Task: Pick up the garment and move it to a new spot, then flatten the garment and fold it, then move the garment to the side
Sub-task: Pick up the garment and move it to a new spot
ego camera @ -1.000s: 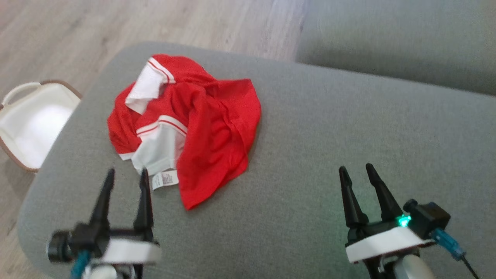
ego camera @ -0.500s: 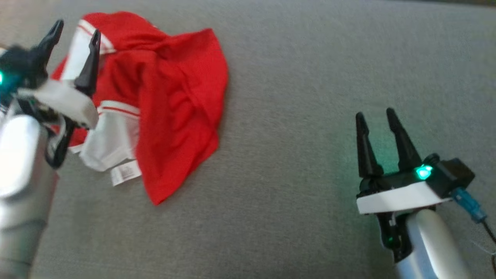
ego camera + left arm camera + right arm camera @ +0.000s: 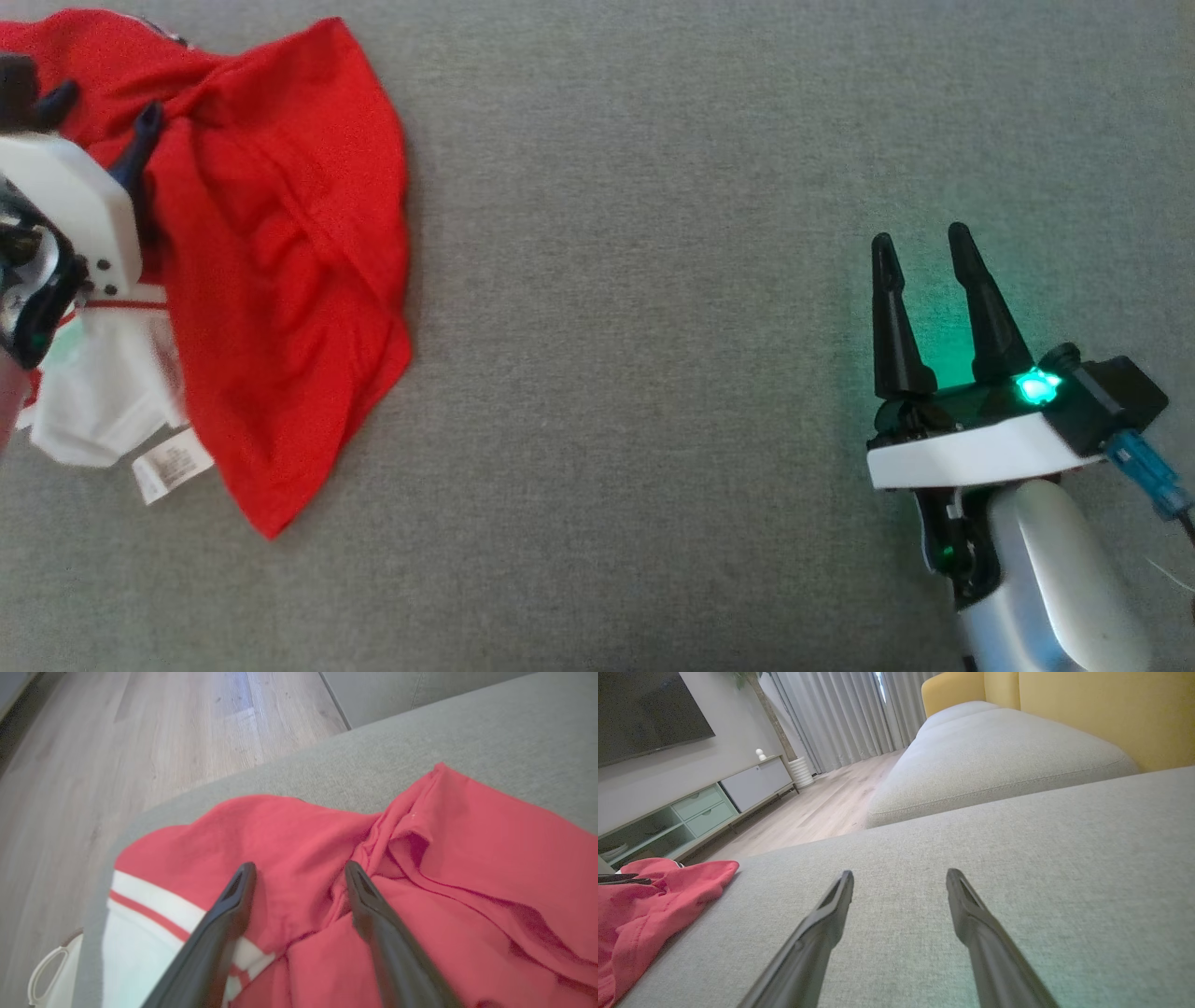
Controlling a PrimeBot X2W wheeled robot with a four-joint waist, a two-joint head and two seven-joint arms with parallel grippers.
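The garment (image 3: 280, 280) is a crumpled red shirt with white striped sleeves and a white label, lying on the grey cushion (image 3: 653, 373) at the head view's left edge. My left gripper (image 3: 103, 107) is over its upper part, open. In the left wrist view, the left gripper (image 3: 300, 865) has its two fingers spread across a bunched red fold of the garment (image 3: 467, 849); I cannot tell whether they touch it. My right gripper (image 3: 920, 245) stands open over bare cushion far to the right, nothing between its fingers. The right wrist view shows the right gripper (image 3: 900, 872) and the garment (image 3: 654, 896) at far left.
Wooden floor (image 3: 140, 742) lies beyond the cushion's rounded edge, with a white basket (image 3: 46, 970) beside it. A second grey cushion (image 3: 994, 751) and a yellow backrest (image 3: 1111, 709) are behind the right gripper. A low TV cabinet (image 3: 714, 802) stands by the wall.
The head camera has tilted down and swung right, shifting the whole picture. My left gripper has moved from the cushion's front edge to over the garment. Both grippers stay open.
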